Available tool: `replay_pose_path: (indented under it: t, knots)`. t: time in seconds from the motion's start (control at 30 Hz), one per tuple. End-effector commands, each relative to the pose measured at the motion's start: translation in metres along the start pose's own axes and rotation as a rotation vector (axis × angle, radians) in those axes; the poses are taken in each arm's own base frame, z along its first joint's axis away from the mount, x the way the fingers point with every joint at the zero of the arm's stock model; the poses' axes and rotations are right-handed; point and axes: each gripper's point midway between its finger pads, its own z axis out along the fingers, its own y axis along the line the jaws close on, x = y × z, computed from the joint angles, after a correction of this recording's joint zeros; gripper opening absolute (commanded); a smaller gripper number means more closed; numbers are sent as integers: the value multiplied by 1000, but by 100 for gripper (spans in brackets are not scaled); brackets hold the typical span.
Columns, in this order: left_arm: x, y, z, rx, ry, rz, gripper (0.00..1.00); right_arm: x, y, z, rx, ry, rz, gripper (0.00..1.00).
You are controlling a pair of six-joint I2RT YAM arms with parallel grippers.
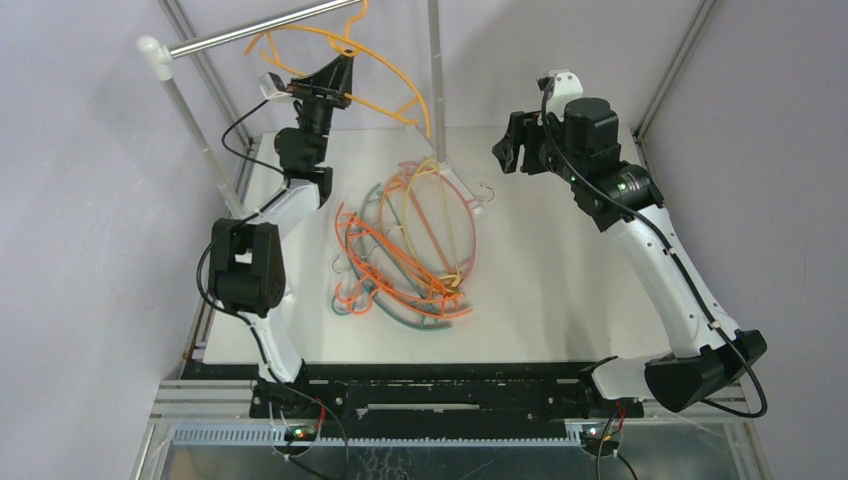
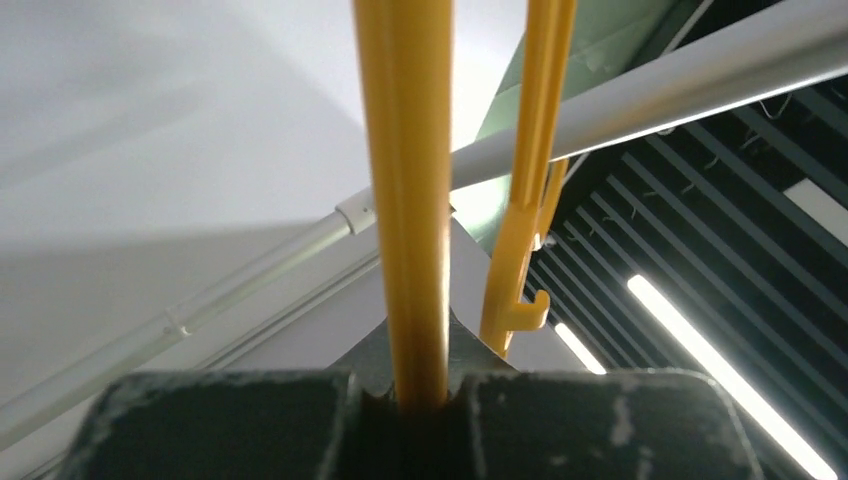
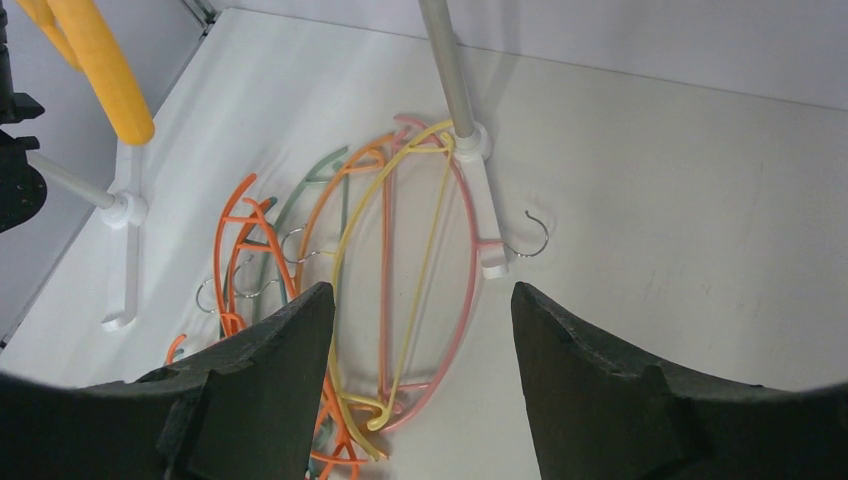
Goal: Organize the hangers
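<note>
The left gripper [image 1: 340, 68] is reaching up high. Its jaws are squeezing the bar of a thin yellow plastic hanger [image 2: 405, 200], and the bar is sitting right in the gap between the two dark fingers [image 2: 230, 425]. The yellow hanger is up in the air, right by the long silver metal rail [image 1: 250, 32]. I cannot tell if its hook is on the rail.

The right gripper [image 3: 420, 290] is hanging over the flat white table [image 1: 560, 280]. Its jaws are spread wide apart and are holding nothing.

The pile of thin curved plastic hangers [image 1: 410, 250] is lying on the table, between the two arms. They are orange, yellow, pink and teal, and they are all mixed up and lying over each other. A pale yellow hanger [image 3: 400, 250] is lying on top of the pile, inside a pink hanger [image 3: 468, 260]. A small silver metal hook [image 3: 532, 240] is sticking out at the side of the pile, just beside the white foot of the rail stand [image 3: 485, 215].
</note>
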Motion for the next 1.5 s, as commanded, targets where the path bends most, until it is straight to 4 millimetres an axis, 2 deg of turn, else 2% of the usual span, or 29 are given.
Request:
replay_pose_path:
  t: [0.0, 0.1, 0.2, 0.23, 0.4, 0.53, 0.57, 0.63, 0.67, 0.8, 0.87, 1.0, 1.03, 1.2, 1.3, 1.47]
  knots:
    - [-17, 1, 14, -10, -70, -25, 0, -15, -1, -2, 3, -34, -3, 73]
    - [-16, 16, 23, -61, -54, -47, 0, -13, -3, 0, 6, -26, 0, 73]
    - [-4, 42, 28, -187, 13, -12, 0, -12, -4, 2, 8, -22, 2, 73]
    - [1, 55, 26, -248, 39, 15, 0, -11, -5, 2, 12, -22, 2, 73]
    - [17, 93, 17, -367, 106, 14, 0, -8, -12, 4, 27, -13, 9, 73]
    - [32, 114, 21, -436, 195, 30, 1, -6, -16, 6, 32, -9, 12, 73]
    - [36, 111, 28, -440, 222, 44, 5, -6, -18, 7, 35, -7, 15, 73]
    - [45, 123, 31, -473, 271, 54, 13, -6, -20, 8, 37, -7, 19, 73]
    - [48, 118, 40, -457, 290, 60, 18, -5, -21, 10, 37, -6, 21, 73]
    - [49, 125, 48, -443, 319, 63, 47, -5, -23, 10, 41, -4, 26, 73]
    - [48, 119, 51, -422, 323, 89, 61, -4, -25, 10, 45, -3, 24, 73]
    - [47, 104, 54, -385, 339, 127, 96, -1, -31, 10, 56, 1, 28, 73]
    - [48, 101, 53, -383, 348, 129, 99, -1, -32, 9, 56, 0, 29, 73]
    - [46, 90, 36, -389, 381, 164, 100, -1, -30, 11, 39, -3, 31, 75]
    - [38, 87, 15, -415, 385, 203, 100, 1, -27, 13, 21, 3, 32, 85]
    - [15, 61, -8, -375, 350, 238, 100, 5, -25, 17, 14, 18, 40, 87]
